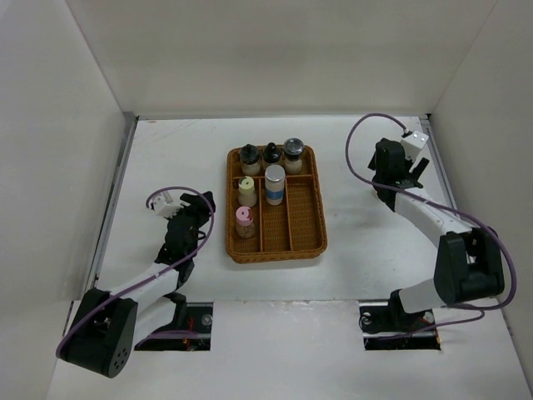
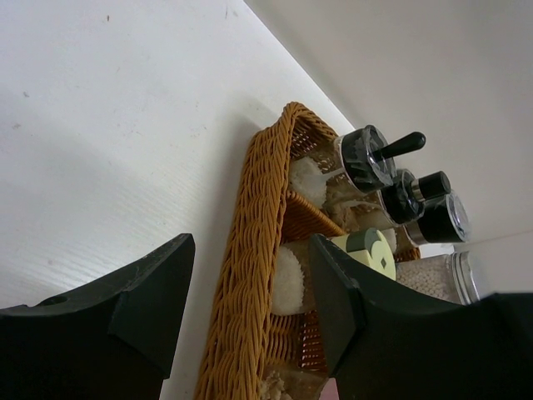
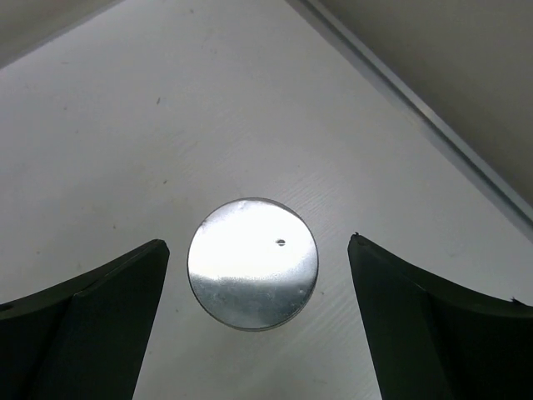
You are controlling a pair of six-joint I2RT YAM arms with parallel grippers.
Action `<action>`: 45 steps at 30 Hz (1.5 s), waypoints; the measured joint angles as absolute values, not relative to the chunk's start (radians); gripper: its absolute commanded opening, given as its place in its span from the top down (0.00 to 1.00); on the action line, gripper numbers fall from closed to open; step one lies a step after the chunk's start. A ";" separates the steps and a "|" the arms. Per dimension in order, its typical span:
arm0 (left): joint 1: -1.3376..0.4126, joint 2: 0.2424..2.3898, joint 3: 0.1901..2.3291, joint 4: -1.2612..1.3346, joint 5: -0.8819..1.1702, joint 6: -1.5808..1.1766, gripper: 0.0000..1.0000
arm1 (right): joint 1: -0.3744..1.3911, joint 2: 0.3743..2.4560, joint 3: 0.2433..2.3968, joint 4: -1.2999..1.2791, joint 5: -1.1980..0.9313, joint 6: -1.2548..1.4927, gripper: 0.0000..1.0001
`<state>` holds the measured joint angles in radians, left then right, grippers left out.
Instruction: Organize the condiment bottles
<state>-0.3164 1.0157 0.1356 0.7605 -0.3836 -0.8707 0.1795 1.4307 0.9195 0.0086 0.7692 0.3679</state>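
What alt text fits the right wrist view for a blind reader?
A round silver bottle cap, seen from straight above, sits centred between the right hand's open dark fingers, touching neither. White table surrounds it, and a wall edge crosses the upper right corner.

Top camera overlooks my whole white table [image 1: 166, 167]; left wrist camera, low and close, shares its brown wicker tray [image 2: 250, 275].

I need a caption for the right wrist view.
Open right jaws flank a silver bottle cap over the white table.
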 measured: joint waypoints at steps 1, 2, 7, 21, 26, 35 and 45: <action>-0.315 1.016 0.136 0.760 -0.384 -0.871 0.45 | 0.176 1.443 0.920 0.007 0.752 0.371 0.05; -0.315 1.016 0.136 0.760 -0.384 -0.872 0.45 | 0.173 1.454 0.920 0.007 0.737 0.371 0.06; -0.315 1.017 0.136 0.760 -0.383 -0.873 0.45 | 0.157 1.495 0.921 0.008 0.680 0.379 0.21; -0.308 1.018 0.136 0.761 -0.381 -0.873 0.45 | 0.294 1.361 0.878 -0.039 0.681 0.356 0.51; -0.300 1.018 0.136 0.760 -0.381 -0.873 0.44 | 0.550 1.169 0.874 -0.052 0.679 0.320 0.52; -0.281 1.031 0.136 0.751 -0.381 -0.874 0.41 | 0.891 1.110 0.876 -0.026 0.570 0.306 0.54; -0.262 1.031 0.136 0.744 -0.381 -0.882 0.40 | 1.004 1.300 0.880 0.060 0.464 0.292 0.52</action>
